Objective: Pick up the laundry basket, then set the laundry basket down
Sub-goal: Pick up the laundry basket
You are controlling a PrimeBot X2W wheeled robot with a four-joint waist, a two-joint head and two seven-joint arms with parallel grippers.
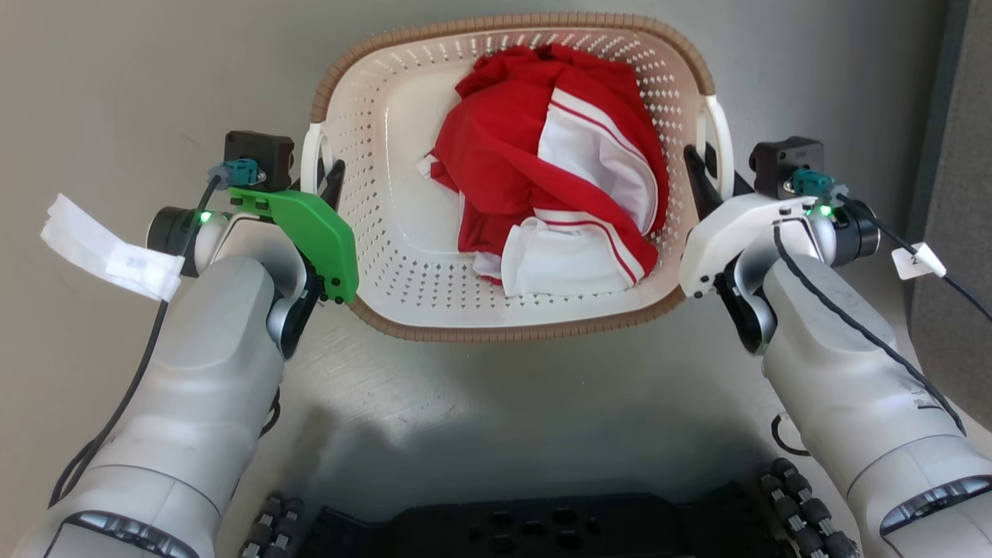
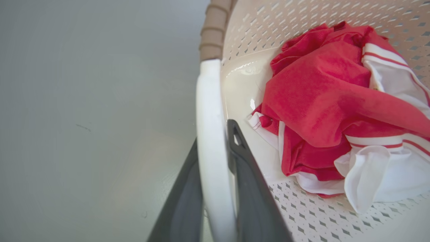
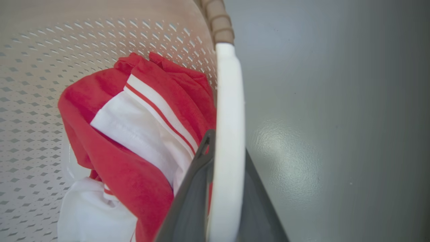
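Grey floor [image 1: 496, 387] lies under the basket [image 1: 387, 256] with red and white clothes [image 1: 542, 178] inside. Up close, the left fingers [image 2: 248, 188] pinch one white handle [image 2: 211, 134] and the right fingers [image 3: 191, 201] pinch the other, basket between them.

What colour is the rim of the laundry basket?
The laundry basket has a brown rim with a woven look; the head view shows it best.

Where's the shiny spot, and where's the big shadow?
Right wrist view: pale glare on the floor beside the handle of the laundry basket. Head view: a wide dark shadow on the floor below the basket. Left wrist view: small glints on the basket's bottom.
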